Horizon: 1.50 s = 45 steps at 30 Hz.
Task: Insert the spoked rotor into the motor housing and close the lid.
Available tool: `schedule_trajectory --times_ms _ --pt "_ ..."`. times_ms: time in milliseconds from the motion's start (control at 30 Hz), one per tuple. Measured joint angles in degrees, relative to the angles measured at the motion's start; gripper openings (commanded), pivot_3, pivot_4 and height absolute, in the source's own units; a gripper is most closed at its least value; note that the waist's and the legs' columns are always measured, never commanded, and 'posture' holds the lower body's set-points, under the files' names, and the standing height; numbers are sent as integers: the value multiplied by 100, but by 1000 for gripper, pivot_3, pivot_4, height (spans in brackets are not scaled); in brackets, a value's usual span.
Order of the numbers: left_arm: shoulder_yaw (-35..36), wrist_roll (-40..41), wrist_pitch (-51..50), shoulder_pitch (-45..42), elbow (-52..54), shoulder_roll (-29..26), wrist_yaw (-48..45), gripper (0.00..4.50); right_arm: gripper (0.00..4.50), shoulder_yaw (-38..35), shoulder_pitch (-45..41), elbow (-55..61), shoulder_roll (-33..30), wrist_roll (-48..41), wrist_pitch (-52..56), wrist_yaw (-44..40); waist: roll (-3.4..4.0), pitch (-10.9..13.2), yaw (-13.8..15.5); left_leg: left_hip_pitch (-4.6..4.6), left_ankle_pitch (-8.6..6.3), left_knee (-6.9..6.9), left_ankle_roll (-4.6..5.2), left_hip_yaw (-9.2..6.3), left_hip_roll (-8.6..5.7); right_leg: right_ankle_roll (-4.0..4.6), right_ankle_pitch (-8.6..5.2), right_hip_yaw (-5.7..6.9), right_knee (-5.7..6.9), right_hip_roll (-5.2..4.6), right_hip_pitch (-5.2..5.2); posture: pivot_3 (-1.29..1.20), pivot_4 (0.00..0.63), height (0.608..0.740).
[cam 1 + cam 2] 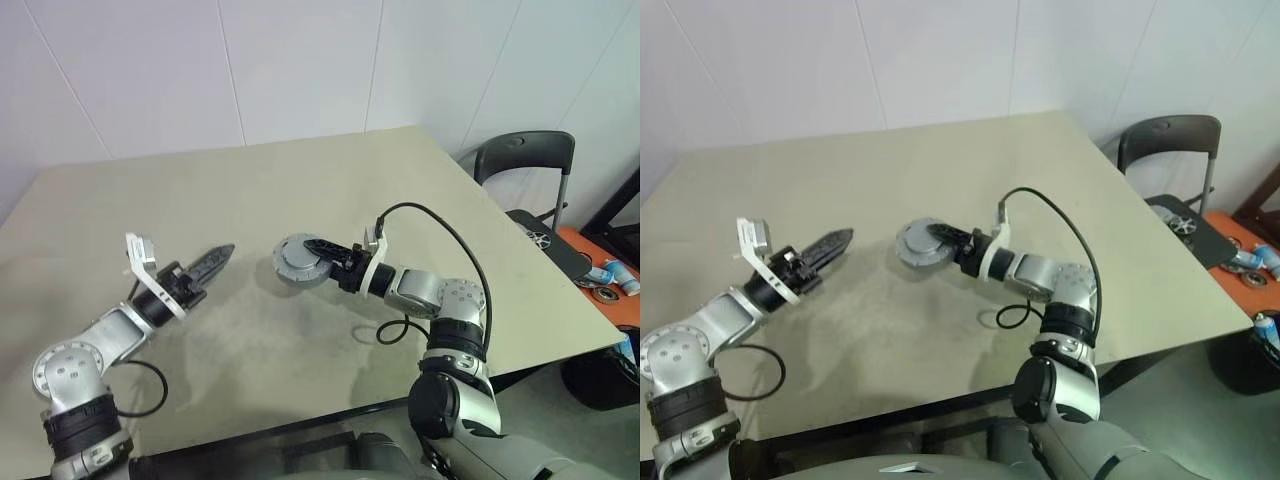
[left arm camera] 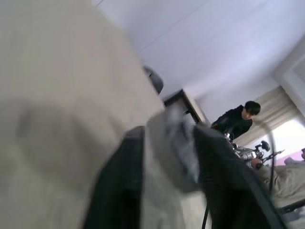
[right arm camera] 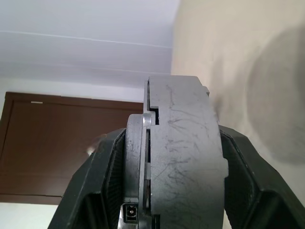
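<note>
My right gripper (image 1: 322, 262) clamps the motor housing (image 1: 300, 262) with the lid (image 3: 136, 167) on it edge-on above the table (image 1: 300, 190), while my left gripper (image 1: 218, 259), well apart from the housing, holds nothing, fingers near together.

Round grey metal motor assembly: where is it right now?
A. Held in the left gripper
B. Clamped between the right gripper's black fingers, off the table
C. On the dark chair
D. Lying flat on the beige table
B: the round grey metal motor assembly sits between the right gripper fingers, above the beige table; the left gripper carries nothing.
</note>
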State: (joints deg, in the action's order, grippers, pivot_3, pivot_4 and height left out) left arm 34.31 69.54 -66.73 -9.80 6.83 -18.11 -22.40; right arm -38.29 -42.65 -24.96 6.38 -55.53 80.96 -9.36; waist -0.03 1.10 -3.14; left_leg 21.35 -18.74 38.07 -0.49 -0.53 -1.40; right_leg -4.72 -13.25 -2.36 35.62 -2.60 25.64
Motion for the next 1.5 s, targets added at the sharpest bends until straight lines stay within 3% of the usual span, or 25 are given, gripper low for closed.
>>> schedule_trajectory --times_ms 67,267,400,433,900,1500 --pt "-80 -1 21 95 -18 55 55 3181 2396 4 -117 -62 0 -28 -21 0 -1 0 13 -1 -3 3 5 -1 0 0 0 1 3 0 -1 0 0 740" --pt "-196 185 300 293 -71 287 -8 3181 2396 19 -210 -145 -4 -105 -14 8 -1 0 6 -2 -4 5 8 -1 -1 2 0 0 9 0 -1 0 0 740" --pt "-186 418 633 231 49 346 48 4379 2396 42 -209 -162 -7 -105 3 50 -1 0 2 -3 -5 10 10 -1 -1 2 0 -1 17 0 -1 0 0 740" --pt "-188 452 671 234 69 346 75 4450 2396 43 -209 -163 -9 -105 4 60 -1 0 -1 -4 -5 10 10 -1 -1 2 0 -1 19 0 -1 0 0 740" --pt "-1047 745 827 219 -86 717 375 4450 2396 137 -227 -262 -30 -105 -17 86 -2 -1 -64 -10 -1 22 8 0 -3 3 0 -2 43 4 -3 0 0 740" --pt "-1572 421 1253 -641 -840 1210 402 4450 2396 234 -246 -269 -128 -146 -17 118 -5 -3 -88 -31 0 26 7 0 -5 2 1 -5 48 8 -22 0 0 740"
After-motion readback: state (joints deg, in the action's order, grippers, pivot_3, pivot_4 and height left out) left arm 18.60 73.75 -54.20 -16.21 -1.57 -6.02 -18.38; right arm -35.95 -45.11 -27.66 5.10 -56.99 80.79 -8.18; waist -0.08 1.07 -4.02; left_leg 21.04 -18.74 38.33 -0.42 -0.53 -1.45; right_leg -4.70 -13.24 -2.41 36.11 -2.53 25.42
